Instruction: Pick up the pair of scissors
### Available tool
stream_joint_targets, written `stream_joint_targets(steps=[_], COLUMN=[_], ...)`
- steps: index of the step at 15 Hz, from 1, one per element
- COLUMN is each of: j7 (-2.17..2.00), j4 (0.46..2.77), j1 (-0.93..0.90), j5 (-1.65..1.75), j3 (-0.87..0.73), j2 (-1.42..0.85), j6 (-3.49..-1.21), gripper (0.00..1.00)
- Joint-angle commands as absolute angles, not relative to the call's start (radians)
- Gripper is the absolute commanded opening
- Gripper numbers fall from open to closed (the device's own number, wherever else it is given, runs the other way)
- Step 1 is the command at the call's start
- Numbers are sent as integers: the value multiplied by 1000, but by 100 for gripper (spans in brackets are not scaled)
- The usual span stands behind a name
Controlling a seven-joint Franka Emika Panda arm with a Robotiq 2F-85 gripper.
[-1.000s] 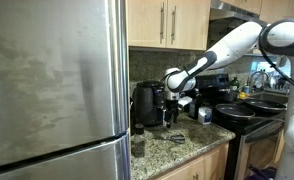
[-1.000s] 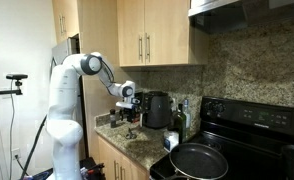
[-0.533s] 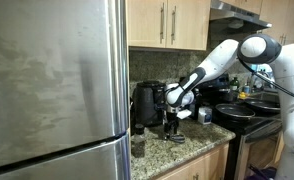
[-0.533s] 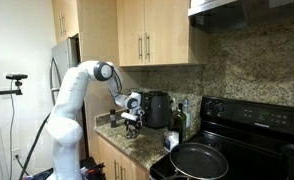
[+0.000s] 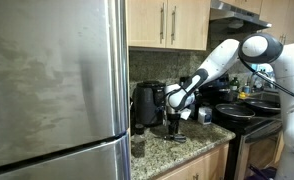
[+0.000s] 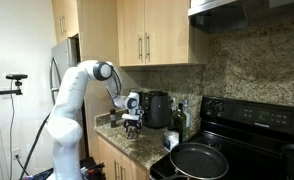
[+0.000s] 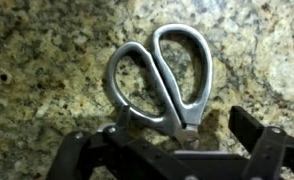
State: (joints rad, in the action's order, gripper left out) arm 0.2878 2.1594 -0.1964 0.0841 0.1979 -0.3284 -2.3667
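Note:
The pair of scissors [image 7: 159,75] lies flat on the speckled granite counter [image 7: 37,60]. In the wrist view its two silvery-grey handle loops point away and its pivot sits between my fingers; the blades are hidden under the gripper body. My gripper [image 7: 172,135] is open, low over the counter, one finger on each side of the scissors near the pivot. The right finger stands clear of them. In both exterior views the gripper [image 5: 173,122] [image 6: 132,122] hangs just above the counter, in front of the black appliance. The scissors show as a small dark shape under the fingers in one, and are mostly hidden by the gripper in the other.
A black boxy appliance [image 5: 145,103] [image 6: 158,109] stands just behind the gripper. A steel fridge [image 5: 52,90] fills one side. A black stove with a frying pan [image 6: 199,160] adjoins the counter. Small bottles [image 6: 179,122] stand near the stove. The counter's front edge [image 5: 187,152] is close.
The arm came down from above the counter to just over the scissors during the first half second. Since then it has barely moved.

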Motion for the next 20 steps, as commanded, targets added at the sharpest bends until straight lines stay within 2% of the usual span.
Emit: stream_joint_targets(steps=[1, 3, 4, 5, 11, 15, 16, 17, 18, 20], j7=[340, 351, 363, 372, 424, 429, 429, 422, 420, 412], j4=[2209, 2210, 2209, 2207, 2203, 2203, 2203, 2202, 2202, 2208], j1=[-194, -195, -192, -191, -187, -185, -185, -185, -184, -185], j5=[171, 218, 228, 242, 239, 232, 229, 223, 216, 218], j3=[194, 193, 197, 198, 208, 207, 207, 208, 208, 208], j2=[-306, -307, -308, -306, -288, -282, -282, -281, -281, -279], j6=[-2344, -2320, -2305, -2291, -2247, -2227, -2220, -2205, -2194, -2216], gripper=[100, 100, 90, 74, 34, 2, 36, 43, 44, 56])
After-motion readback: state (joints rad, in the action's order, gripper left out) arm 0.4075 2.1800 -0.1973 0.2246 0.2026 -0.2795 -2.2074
